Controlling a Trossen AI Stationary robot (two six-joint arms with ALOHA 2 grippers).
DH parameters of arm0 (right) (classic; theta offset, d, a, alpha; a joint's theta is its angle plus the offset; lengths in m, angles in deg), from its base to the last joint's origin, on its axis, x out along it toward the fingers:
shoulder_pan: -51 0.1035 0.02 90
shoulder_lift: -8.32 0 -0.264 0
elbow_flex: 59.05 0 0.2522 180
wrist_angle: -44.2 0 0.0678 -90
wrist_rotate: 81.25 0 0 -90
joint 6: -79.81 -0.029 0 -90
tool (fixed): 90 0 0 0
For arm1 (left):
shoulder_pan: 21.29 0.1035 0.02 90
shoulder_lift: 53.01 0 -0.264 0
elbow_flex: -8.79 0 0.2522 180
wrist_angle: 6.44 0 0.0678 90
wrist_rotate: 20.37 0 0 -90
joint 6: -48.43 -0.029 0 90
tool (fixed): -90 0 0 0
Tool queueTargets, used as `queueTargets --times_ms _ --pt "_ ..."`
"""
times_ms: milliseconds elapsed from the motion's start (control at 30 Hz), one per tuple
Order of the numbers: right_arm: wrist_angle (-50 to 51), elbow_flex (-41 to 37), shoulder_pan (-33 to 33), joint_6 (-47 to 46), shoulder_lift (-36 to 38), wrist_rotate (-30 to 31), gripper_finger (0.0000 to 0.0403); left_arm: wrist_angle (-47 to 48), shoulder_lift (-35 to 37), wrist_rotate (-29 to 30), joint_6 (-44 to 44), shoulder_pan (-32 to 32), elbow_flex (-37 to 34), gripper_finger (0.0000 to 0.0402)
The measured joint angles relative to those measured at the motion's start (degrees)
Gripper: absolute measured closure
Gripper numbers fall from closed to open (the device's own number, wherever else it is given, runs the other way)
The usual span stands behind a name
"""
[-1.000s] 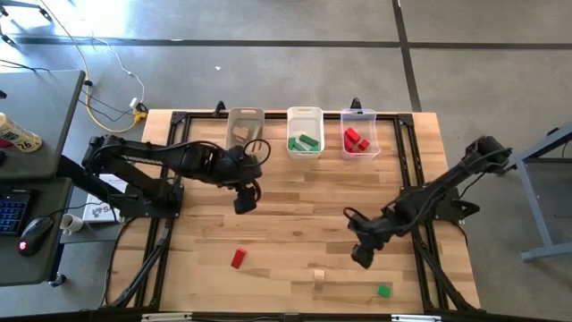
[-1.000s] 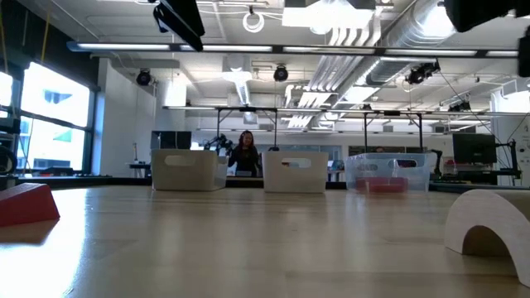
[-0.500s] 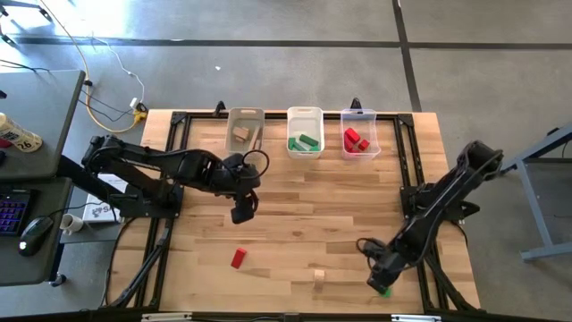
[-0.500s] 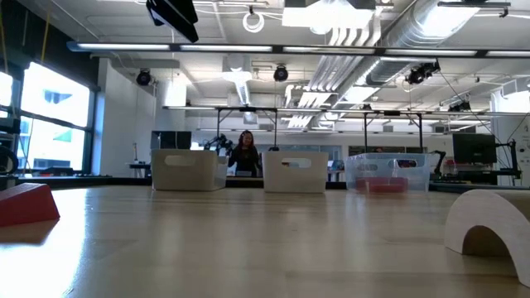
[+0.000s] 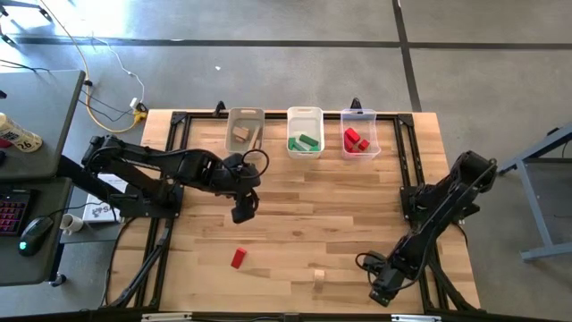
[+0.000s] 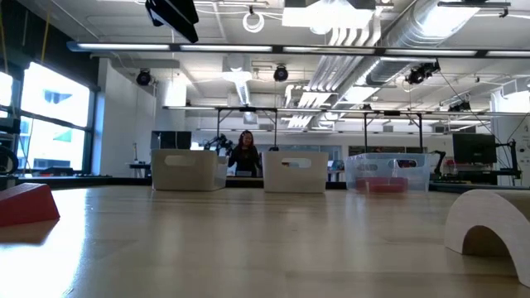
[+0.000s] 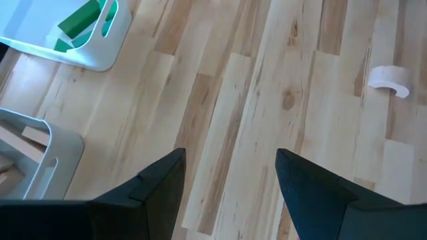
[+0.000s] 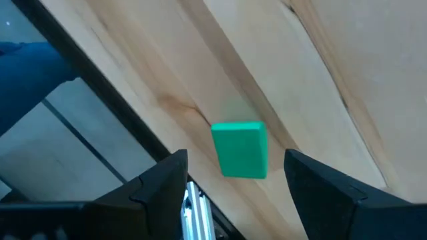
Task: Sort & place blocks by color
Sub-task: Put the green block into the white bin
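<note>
Pale butcher-block planks make up the desk point(image 5: 295, 224), framed in black rail, with a long workshop of ducts and lamps stretching off behind it.

Along the far edge stand three plastic bins. The grey bin point(image 5: 244, 131) holds plain tan wooden pieces point(image 5: 239, 134), the white bin point(image 5: 305, 132) holds green wooden blocks point(image 5: 305, 142), and the clear bin point(image 5: 359, 133) holds red wooden blocks point(image 5: 355, 139).

Down at the near right corner, the right arm's fingers point(image 8: 237, 177) are spread wide and empty. A small green wooden cube point(image 8: 240, 149) lies on the desk directly between the two fingertips, touching neither, right beside the black edge rail.

Out over the middle of the desk, the left arm's fingers point(image 7: 230, 173) hang wide apart with nothing in them, only bare wood between the tips. Well ahead of them lies a tan wooden arch block point(image 7: 389, 79). A red wooden block point(image 5: 238, 258) sits on the near half of the desk, apart from both arms.

A person point(image 6: 245, 154) shows far back in the room, beyond the bins.
</note>
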Motion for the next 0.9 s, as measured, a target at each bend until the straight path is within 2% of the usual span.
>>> queueTargets --times_ms 700,800,900 --pt "-2.94 0.0 3.61 -4.31 -7.33 0.39 0.0168 -0.02 -0.02 0.0 0.17 0.0 0.0 0.0181" --pt "-2.75 0.22 3.51 -4.62 -8.6 -0.21 0.018 -0.02 -0.02 0.0 0.15 0.0 0.0 0.0181" --pt "-2.38 0.22 3.52 -5.58 -9.37 -0.4 0.0214 -0.02 -0.02 -0.01 0.13 0.01 0.0 0.0181"
